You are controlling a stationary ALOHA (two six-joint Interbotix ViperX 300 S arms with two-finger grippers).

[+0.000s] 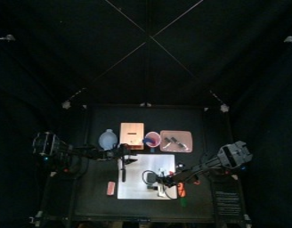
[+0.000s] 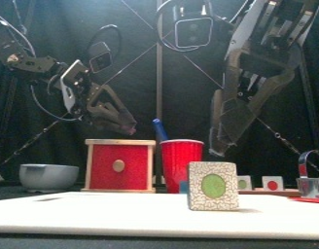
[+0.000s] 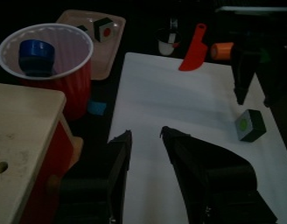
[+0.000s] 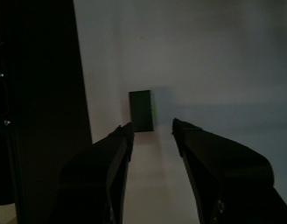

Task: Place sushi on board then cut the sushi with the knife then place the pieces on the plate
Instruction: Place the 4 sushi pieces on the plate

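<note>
Sushi slice (image 2: 213,186), on edge on board (image 2: 71,209): speckled white face, green centre, dark rim. Sits just beyond tips of right gripper (image 4: 152,127), in line with the gap, not clasped. Parted and empty there. Likewise spread, holding nothing, at left gripper (image 3: 145,134), well aside.

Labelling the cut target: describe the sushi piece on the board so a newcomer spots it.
Find the white board mid-table. A sushi piece, white face with green centre, stands on it just ahead of the right hand. It is the only piece on the board; the other pieces sit on the pink tray.
</note>
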